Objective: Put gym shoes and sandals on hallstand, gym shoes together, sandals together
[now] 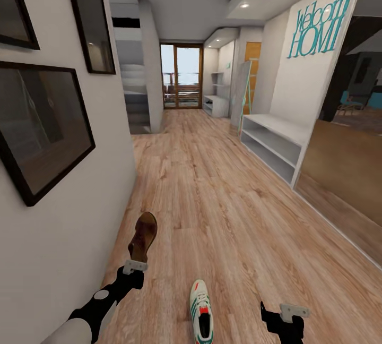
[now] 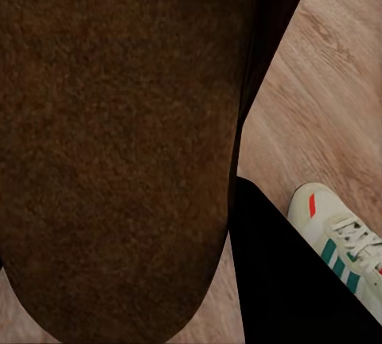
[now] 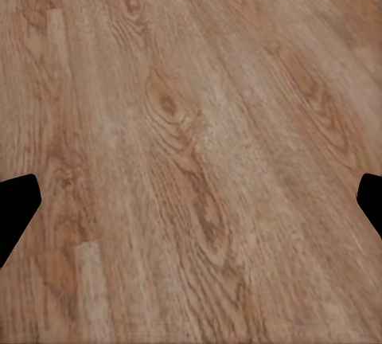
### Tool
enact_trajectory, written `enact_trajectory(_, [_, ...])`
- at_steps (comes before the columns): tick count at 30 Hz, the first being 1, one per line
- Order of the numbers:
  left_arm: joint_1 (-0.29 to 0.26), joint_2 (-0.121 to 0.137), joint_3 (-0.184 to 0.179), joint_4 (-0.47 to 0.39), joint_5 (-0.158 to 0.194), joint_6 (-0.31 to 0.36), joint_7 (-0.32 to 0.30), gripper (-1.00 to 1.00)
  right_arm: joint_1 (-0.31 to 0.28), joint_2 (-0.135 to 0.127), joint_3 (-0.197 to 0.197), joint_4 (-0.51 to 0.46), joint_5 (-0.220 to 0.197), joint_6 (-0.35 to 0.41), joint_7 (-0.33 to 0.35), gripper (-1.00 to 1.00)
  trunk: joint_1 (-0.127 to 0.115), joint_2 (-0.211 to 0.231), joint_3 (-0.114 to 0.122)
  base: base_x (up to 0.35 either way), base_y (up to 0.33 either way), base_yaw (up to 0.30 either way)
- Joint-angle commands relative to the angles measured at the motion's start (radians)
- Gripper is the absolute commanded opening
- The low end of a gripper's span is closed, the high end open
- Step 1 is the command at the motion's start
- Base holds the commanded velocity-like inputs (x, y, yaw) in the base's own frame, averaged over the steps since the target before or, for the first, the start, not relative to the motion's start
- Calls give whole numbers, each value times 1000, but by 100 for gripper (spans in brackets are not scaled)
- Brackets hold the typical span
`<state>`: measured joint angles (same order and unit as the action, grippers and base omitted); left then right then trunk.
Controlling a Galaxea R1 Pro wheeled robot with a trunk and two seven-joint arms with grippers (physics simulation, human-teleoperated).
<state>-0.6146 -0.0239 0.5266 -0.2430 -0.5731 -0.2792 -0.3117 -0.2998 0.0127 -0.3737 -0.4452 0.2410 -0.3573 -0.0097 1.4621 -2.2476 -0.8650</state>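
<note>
My left gripper (image 1: 137, 265) is shut on the heel end of a brown sandal (image 1: 142, 237), which sticks up and forward above the corridor floor (image 1: 223, 211). In the left wrist view the sandal (image 2: 119, 145) is very close, with one dark finger (image 2: 290, 280) beside it. A white gym shoe (image 1: 201, 313) with green stripes lies on the floor between my arms, and it shows again in the left wrist view (image 2: 346, 244). My right gripper (image 1: 284, 316) hangs low at the right, open over bare planks (image 3: 191, 161). The hallstand (image 1: 215, 104) stands far down the corridor on the right.
A plain white low shelf unit (image 1: 273, 142) stands against the right wall under teal lettering (image 1: 317, 26). The left wall (image 1: 69, 216) with dark framed pictures (image 1: 37, 126) is close beside my left arm. A glass door (image 1: 181, 76) closes the corridor's far end.
</note>
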Motion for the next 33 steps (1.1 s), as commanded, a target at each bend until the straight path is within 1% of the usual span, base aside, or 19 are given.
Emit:
enact_trajectory(1, [-1,-1,9,-1,-11,-3,-4,-100,-1,1,-7,0,11,-3,-1,100,0,0,-1,109,4,-2])
enact_trajectory(9, [-1,-1,9,-1,-10,-3,-3,-100,-1,1,-7,0,10,-3,-1,100,0,0,-1,213,50,-1])
enact_trajectory(33, [-2,-1,8,-5,-10,-4,-4,-100,-1,2,-6,1,9,-3,0,100,0,0,-2,29,28,12])
